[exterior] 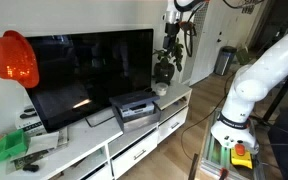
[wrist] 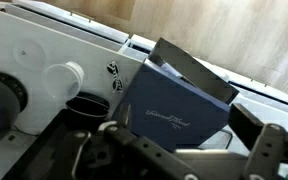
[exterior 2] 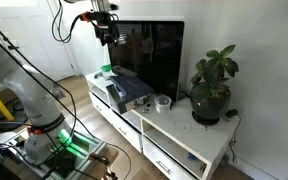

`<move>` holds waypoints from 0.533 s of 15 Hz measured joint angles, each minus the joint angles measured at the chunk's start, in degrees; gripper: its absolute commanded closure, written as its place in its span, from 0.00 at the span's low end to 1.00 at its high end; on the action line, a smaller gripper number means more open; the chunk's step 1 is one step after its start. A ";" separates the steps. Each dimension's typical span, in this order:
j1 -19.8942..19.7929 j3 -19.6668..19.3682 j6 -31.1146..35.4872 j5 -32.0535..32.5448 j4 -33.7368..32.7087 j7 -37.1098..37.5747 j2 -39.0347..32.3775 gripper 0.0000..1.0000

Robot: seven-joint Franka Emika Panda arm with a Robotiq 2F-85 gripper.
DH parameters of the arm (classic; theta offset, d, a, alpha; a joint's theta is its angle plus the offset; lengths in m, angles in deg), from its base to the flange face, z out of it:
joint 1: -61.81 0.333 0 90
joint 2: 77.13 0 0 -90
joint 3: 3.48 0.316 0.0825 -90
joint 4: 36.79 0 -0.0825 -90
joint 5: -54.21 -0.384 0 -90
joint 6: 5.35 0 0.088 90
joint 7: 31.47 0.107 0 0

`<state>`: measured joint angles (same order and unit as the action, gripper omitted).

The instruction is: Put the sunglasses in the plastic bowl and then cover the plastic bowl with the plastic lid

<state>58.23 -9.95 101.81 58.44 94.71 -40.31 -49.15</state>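
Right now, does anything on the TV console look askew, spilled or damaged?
The blue-grey box sits turned at an angle to the white console, not square with its front edge. Nothing looks spilled or broken.

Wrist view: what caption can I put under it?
Open gripper above a blue-grey box and a small whitish bowl on the white cabinet.

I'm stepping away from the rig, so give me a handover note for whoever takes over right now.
Gripper: open, empty, high above the cabinet, near the TV.
Plastic bowl: on the cabinet, between the blue-grey box and the plant pot.
Sunglasses and lid: on the cabinet, near the bowl.
Done: nothing, as far as the views show.
Left: sunglasses into bowl, then lid on.
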 measured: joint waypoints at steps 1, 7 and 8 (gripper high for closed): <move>0.00 0.00 0.01 0.00 -0.01 0.00 0.01 0.00; 0.00 0.00 0.02 0.00 0.00 0.00 0.00 0.00; -0.26 -0.11 0.01 0.00 0.27 0.73 -0.42 0.00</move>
<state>57.97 -10.06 101.82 58.44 94.98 -39.58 -49.57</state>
